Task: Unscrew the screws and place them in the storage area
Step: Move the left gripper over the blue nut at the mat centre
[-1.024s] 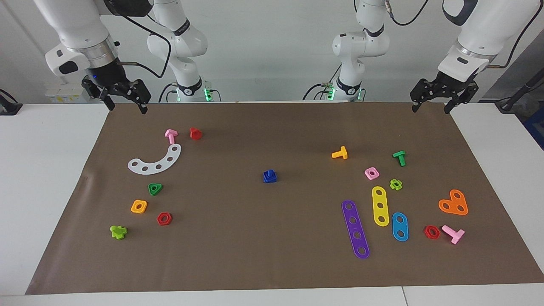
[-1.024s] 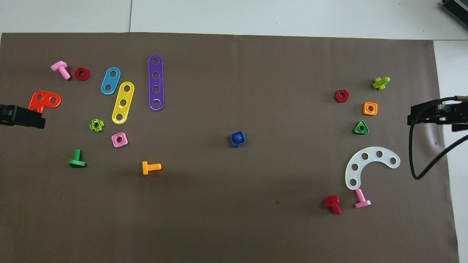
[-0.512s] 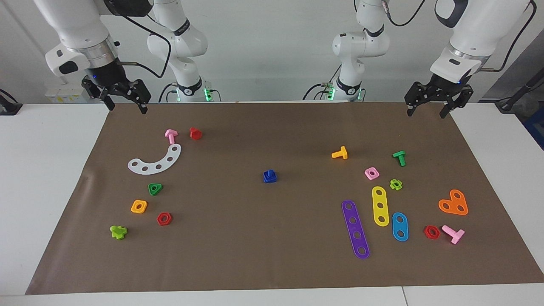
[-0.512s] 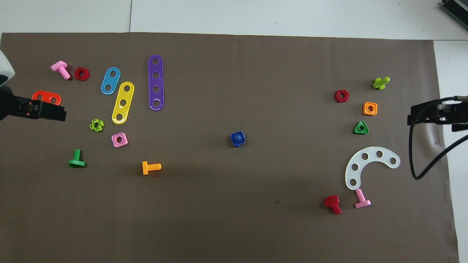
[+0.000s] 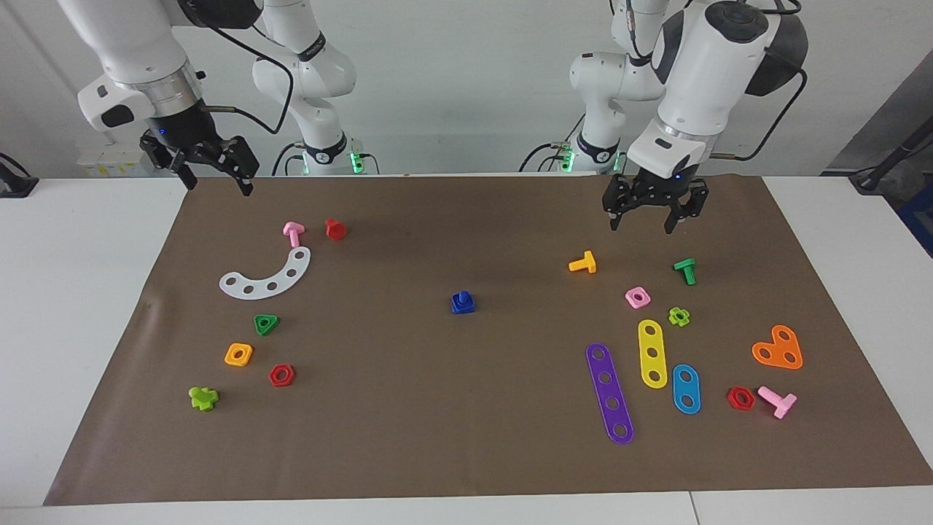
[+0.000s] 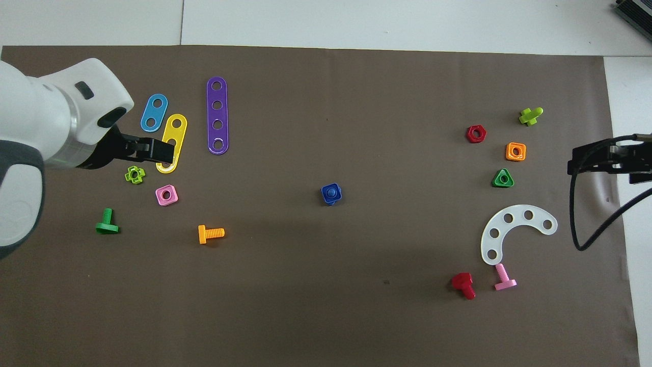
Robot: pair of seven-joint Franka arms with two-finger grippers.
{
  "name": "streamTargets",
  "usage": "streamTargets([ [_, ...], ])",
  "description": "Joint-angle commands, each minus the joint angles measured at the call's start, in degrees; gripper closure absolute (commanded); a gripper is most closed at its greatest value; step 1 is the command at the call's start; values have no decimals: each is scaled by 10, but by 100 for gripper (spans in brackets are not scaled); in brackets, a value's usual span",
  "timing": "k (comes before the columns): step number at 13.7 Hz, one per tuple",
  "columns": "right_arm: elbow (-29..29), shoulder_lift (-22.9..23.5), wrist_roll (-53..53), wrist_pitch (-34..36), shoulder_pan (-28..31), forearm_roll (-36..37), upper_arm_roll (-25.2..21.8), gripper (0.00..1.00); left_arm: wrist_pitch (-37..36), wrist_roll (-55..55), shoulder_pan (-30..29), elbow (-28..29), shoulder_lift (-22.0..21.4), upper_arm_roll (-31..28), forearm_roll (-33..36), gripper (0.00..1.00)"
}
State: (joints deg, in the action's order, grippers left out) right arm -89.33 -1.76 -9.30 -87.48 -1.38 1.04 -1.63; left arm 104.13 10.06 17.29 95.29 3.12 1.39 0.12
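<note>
Mat [image 5: 466,452]: brown paper, spread over the table.
Left gripper [image 5: 653,220]: raised above the mat near the yellow strip; fingers apart, nothing held.
Right gripper [image 5: 216,184]: raised over its own mat corner; fingers apart, nothing held.
White curved strip: loose on the mat, toward the right arm's end.
Blue screw [image 5: 462,302]: seated upright mid-mat, well apart from both grippers.
</note>
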Motion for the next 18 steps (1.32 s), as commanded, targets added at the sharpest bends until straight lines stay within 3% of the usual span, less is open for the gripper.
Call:
streamTargets([
  [1,-5,-8,15,6,3,-4,2,0,55,60,46,2,43,-10,-1,0],
  [5,-5,-8,15,6,3,-4,2,0,107,130,88,5,77,-9,-1,0],
  [12,-5,-8,15,6,3,-4,2,0,186,258,179,-12,193,-12,22,0],
  [18,-5,-8,15,6,3,-4,2,0,249,333,222,-2,233,-12,39,0],
])
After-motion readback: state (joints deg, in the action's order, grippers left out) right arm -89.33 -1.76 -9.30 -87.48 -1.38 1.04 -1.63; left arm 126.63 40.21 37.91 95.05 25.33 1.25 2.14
